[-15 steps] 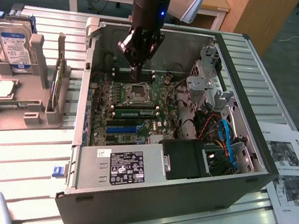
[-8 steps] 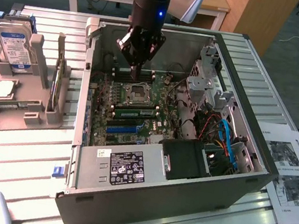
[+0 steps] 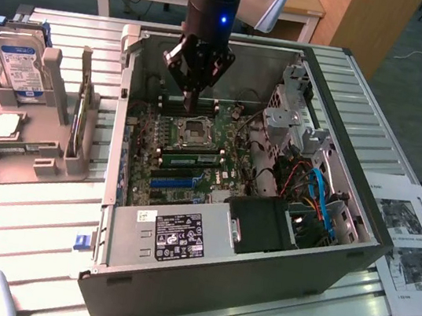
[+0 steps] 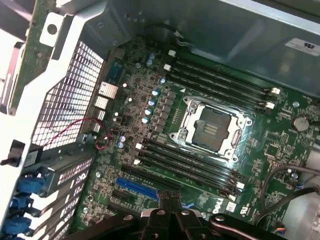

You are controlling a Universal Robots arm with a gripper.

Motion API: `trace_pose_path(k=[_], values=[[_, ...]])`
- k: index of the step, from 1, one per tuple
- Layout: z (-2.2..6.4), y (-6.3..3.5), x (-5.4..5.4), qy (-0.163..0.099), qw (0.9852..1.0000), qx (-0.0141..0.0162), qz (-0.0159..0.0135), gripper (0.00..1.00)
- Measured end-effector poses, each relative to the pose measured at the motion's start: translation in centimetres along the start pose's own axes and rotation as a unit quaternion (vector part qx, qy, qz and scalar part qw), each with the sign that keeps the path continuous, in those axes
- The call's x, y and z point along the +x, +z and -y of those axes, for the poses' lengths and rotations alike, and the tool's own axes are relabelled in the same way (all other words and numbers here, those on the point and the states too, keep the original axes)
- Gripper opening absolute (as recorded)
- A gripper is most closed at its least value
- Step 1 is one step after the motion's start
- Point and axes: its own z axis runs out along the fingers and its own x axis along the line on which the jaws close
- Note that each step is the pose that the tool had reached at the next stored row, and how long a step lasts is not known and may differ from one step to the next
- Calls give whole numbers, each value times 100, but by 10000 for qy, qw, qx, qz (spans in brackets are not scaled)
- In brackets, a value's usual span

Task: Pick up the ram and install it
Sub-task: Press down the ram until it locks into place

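Exterior view: the open PC case lies on its side on the slatted metal worktop, motherboard facing up. The arm comes down from the top and the claw hangs inside the case, high above the board. Its fingers are pinched shut with no gap between the tips, and I can't tell if anything is held in them. A green ram stick already sits in one of the slots on the near side of the socket, between the socket and the blue slot. To the exterior view's left a grey holder stands on the worktop with a hard drive upright in it. Some printed sheets lie on the exterior view's right. Wrist view: looking down at the board, socket in the middle, black memory slots on both sides of it, the blue slot nearer the card brackets. The dark claw parts show at the frame edge, fingers together. I can't pick out the ram stick for sure here.
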Motion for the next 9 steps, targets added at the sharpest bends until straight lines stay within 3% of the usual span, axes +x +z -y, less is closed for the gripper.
trace_pose_path(k=[4, 9], values=[[0, 0, 0, 341, 9994, -21, -6, 10], [0, 0, 0, 721, 9974, -44, -13, 10]])
